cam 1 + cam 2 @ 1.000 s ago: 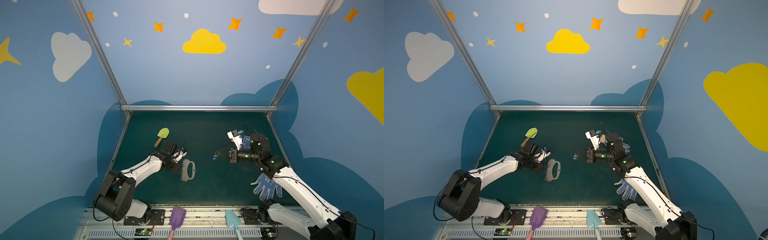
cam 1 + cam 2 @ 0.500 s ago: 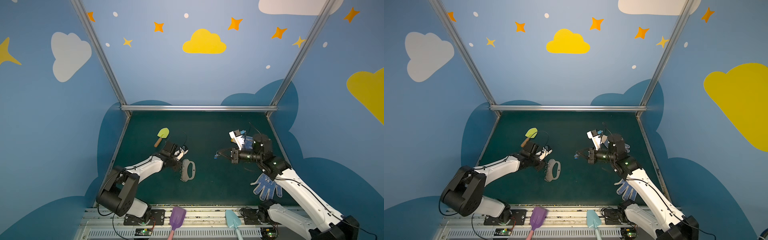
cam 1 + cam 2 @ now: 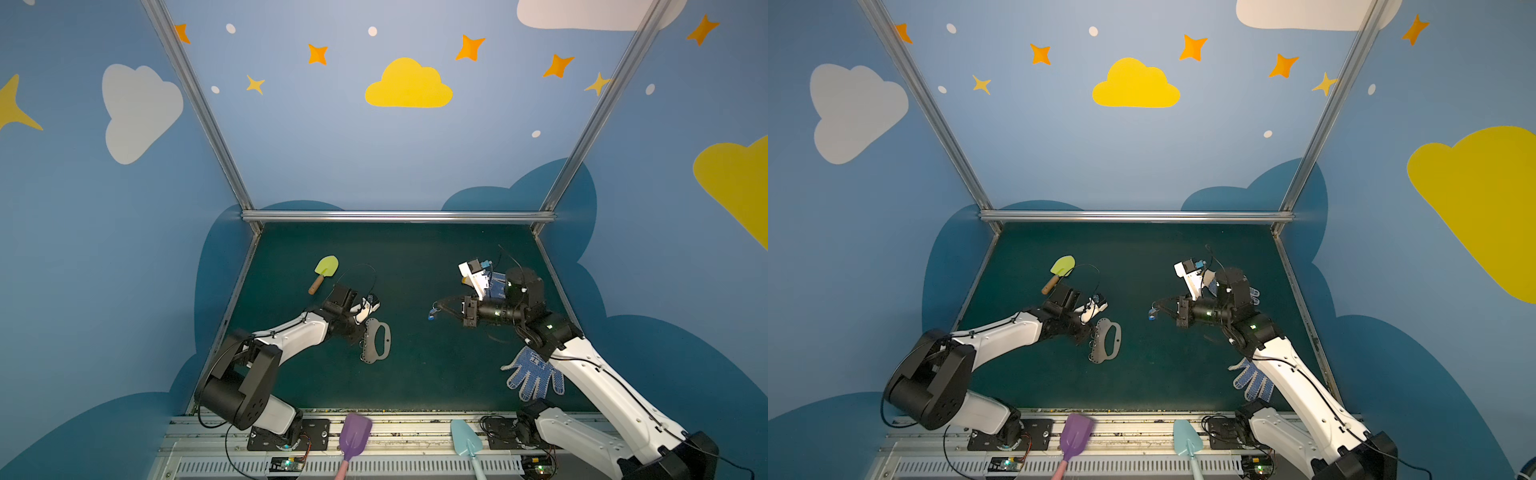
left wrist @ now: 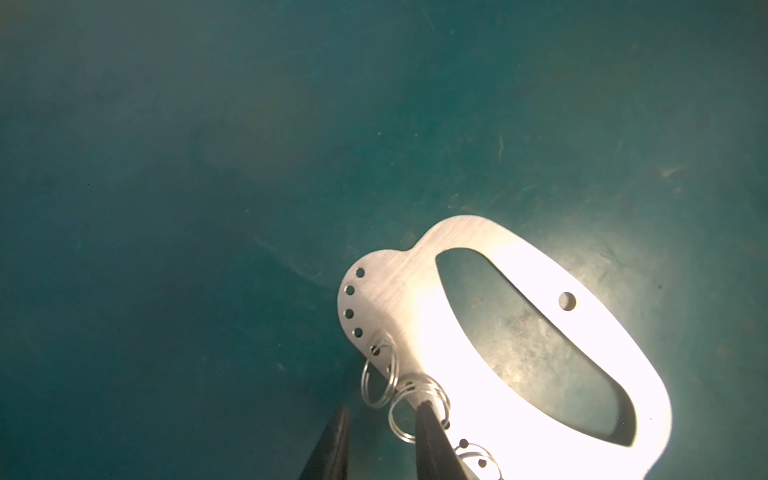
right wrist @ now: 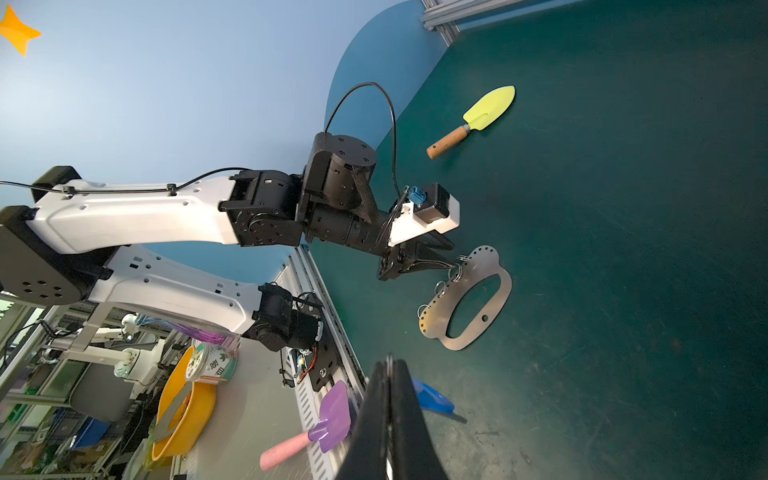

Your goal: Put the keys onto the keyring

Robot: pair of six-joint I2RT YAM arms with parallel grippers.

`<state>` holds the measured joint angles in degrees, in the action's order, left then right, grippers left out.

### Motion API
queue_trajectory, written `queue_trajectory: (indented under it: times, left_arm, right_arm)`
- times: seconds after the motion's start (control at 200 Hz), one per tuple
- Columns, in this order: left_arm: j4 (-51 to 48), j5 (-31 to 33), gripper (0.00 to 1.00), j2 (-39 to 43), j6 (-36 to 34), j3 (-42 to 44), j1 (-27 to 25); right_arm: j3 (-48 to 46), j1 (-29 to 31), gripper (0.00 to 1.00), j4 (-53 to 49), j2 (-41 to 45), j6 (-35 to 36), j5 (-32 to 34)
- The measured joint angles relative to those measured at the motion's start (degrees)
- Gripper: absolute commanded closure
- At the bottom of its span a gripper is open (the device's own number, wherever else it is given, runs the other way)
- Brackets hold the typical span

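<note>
**Keys (image 3: 432,314) pinched in the right gripper (image 3: 439,308), keyring (image 3: 367,353) flat on the worktop (image 3: 415,374)**

In both top views the keyring lies flat on the dark green worktop, left of its middle. The left gripper (image 3: 360,334) is down at the plate's left edge. Its fingers are hidden under the wrist here, so their gap cannot be told from above. The right gripper (image 3: 1158,309) reaches in level from the right side toward the middle, well apart from the keyring (image 3: 1096,349). The keys (image 3: 1152,314), with their blue tag, dangle at its tip above the worktop. A green shovel (image 3: 326,266) lies toward the back left corner. A dotted glove (image 3: 534,374) lies near the front right corner, partly under the right arm.

In the left wrist view the left gripper (image 4: 382,409) has its fingers a narrow gap apart. One tip rests on the small rings (image 4: 419,390) along the holed edge of the keyring (image 4: 386,291), and the other stands clear of the plate over bare worktop.

In the right wrist view the right gripper (image 5: 388,415) has its fingers pressed together on the thin ring of the keys (image 5: 432,401), and the blue tag sticks out beside them. Beyond, the left gripper (image 5: 451,262) has its tips at the ringed edge of the keyring (image 5: 461,341)
</note>
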<state>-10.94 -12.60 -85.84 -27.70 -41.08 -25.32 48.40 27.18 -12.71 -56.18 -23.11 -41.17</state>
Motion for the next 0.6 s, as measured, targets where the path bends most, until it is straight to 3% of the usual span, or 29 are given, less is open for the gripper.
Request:
queue_trajectory:
  times: [0.601]
  left_arm:
    - [1.36, 0.72, 0.77, -2.38, -0.17, 0.13, -0.13]
  right_arm:
    - [-0.31, -0.37, 1.00, -0.07, 1.01, 0.00, -0.02]
